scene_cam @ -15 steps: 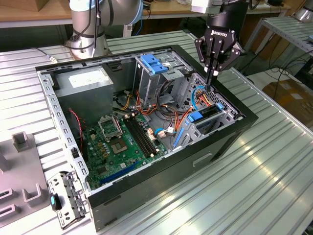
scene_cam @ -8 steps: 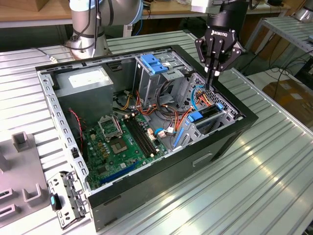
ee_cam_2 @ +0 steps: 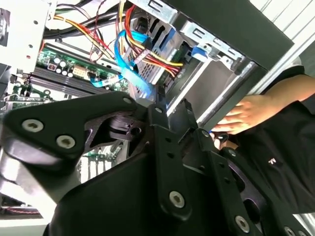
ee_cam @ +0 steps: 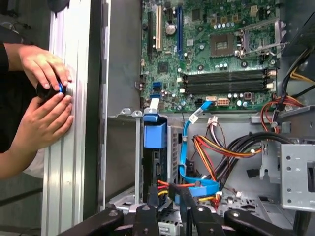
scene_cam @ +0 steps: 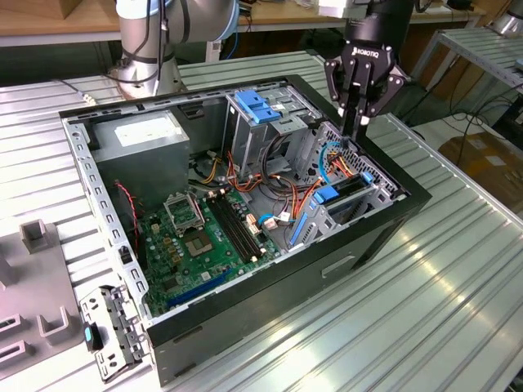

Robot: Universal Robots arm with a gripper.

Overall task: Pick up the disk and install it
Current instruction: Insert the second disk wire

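Open black tower computer case (scene_cam: 384,214) fills the exterior view's centre, green motherboard (scene_cam: 192,241) lower left inside. Black robot gripper (scene_cam: 357,124) hangs upper right over the drive cage, fingers pinched close, grasping nothing. Disk, grey metal with blue rail (scene_cam: 337,194), sits slotted in the cage, centre right. Judgement: install step looks finished or near; next calls for confirming it's seated

Disk (ee_cam: 154,162) mostly hidden inside drive cage (ee_cam: 140,191).
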